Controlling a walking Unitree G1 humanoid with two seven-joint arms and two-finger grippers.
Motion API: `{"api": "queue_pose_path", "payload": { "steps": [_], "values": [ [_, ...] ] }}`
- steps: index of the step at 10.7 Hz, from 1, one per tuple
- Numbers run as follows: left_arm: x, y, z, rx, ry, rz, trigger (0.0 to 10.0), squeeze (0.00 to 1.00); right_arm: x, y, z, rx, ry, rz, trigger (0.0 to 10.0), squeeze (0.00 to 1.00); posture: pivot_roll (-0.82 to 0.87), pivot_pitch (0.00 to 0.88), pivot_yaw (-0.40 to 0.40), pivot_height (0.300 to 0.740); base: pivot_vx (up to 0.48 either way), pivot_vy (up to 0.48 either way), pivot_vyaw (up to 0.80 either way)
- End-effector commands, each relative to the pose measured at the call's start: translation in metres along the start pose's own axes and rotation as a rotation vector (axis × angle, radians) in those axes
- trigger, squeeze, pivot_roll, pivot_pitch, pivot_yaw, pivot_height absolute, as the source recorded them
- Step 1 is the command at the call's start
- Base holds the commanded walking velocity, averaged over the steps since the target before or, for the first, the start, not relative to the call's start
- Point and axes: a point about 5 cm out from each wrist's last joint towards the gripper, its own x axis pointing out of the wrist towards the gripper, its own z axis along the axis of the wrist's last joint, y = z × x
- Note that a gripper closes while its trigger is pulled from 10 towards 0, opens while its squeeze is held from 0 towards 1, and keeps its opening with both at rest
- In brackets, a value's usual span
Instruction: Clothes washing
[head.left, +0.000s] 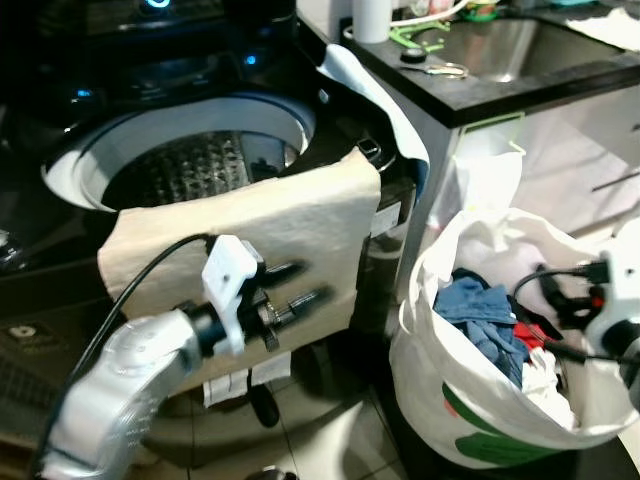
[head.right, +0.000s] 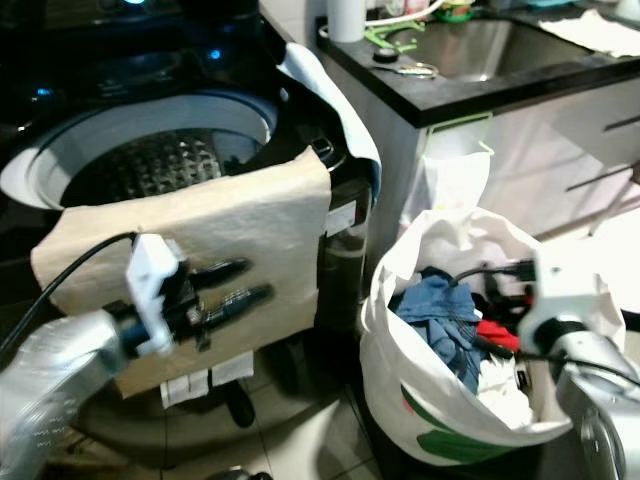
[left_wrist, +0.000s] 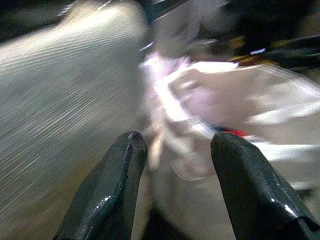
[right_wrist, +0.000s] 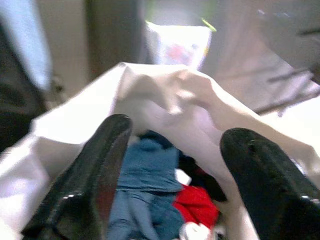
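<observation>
A top-loading washing machine (head.left: 190, 150) stands open on the left, its drum exposed. A beige towel (head.left: 290, 225) drapes over its front rim. To the right, on the floor beside a dark table (head.left: 520, 85) with a sink, sits a white laundry bag (head.left: 470, 400) holding blue clothes (head.left: 485, 315) and a red garment (head.left: 528, 332). The left arm reaches forward, its left end effector (head.left: 300, 285) released, fingers apart in front of the towel. The right end effector (right_wrist: 172, 165) hovers over the bag's mouth, fingers spread wide, grasping nothing.
</observation>
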Motion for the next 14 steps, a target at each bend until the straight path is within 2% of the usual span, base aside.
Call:
{"api": "queue_pose_path", "payload": {
  "steps": [1, 2, 4, 6, 7, 8, 10, 11, 12, 14],
  "values": [
    [0.003, -0.006, -0.007, -0.011, 0.026, 0.038, 10.0, 0.00, 0.011, -0.006, -0.014, 0.038, 0.027, -0.027, 10.0, 1.00, -0.07, 0.059, 0.093, 0.740, 0.000, 0.000, 0.00],
    [0.004, -0.015, -0.011, -0.048, 0.045, 0.030, 10.0, 0.00, 0.021, -0.003, -0.031, 0.073, 0.082, -0.002, 10.0, 1.00, -0.07, 0.064, 0.104, 0.740, 0.000, 0.000, 0.00],
    [0.003, -0.030, -0.020, -0.078, 0.101, -0.010, 10.0, 0.00, 0.046, 0.004, -0.073, 0.044, 0.222, 0.014, 10.0, 1.00, -0.05, 0.077, 0.111, 0.740, 0.000, 0.000, 0.00],
    [-0.010, -0.036, -0.030, -0.091, 0.161, -0.062, 10.0, 0.00, 0.060, 0.007, -0.087, 0.032, 0.263, 0.002, 10.0, 1.00, -0.03, 0.086, 0.097, 0.740, 0.000, 0.000, 0.00],
    [-0.017, -0.043, -0.022, -0.143, 0.105, -0.121, 10.0, 0.00, 0.070, 0.014, -0.091, 0.028, 0.256, 0.047, 10.0, 1.00, -0.01, 0.090, 0.087, 0.740, 0.000, 0.000, 0.00],
    [-0.019, -0.049, -0.019, -0.157, 0.064, -0.167, 10.0, 0.00, 0.073, 0.016, -0.091, 0.023, 0.249, 0.053, 10.0, 1.00, -0.01, 0.090, 0.087, 0.740, 0.000, 0.000, 0.00],
    [-0.019, -0.044, -0.033, -0.152, 0.060, -0.069, 10.0, 0.00, 0.081, 0.021, -0.094, 0.001, 0.254, 0.066, 10.0, 1.00, -0.01, 0.086, 0.077, 0.740, 0.000, 0.000, 0.00],
    [-0.023, -0.045, -0.040, -0.161, 0.074, -0.053, 10.0, 0.00, 0.082, 0.026, -0.100, -0.030, 0.279, 0.102, 10.0, 1.00, 0.00, 0.084, 0.073, 0.740, 0.000, 0.000, 0.00],
    [-0.025, -0.049, -0.039, -0.180, 0.064, -0.072, 10.0, 0.00, 0.081, 0.032, -0.107, -0.064, 0.320, 0.148, 10.0, 1.00, 0.00, 0.084, 0.073, 0.740, 0.000, 0.000, 0.00],
    [-0.025, -0.049, -0.039, -0.160, 0.064, -0.082, 10.0, 0.00, 0.082, 0.038, -0.112, -0.082, 0.327, 0.180, 10.0, 1.00, 0.00, 0.078, 0.071, 0.740, 0.000, 0.000, 0.00]
  ]
}}
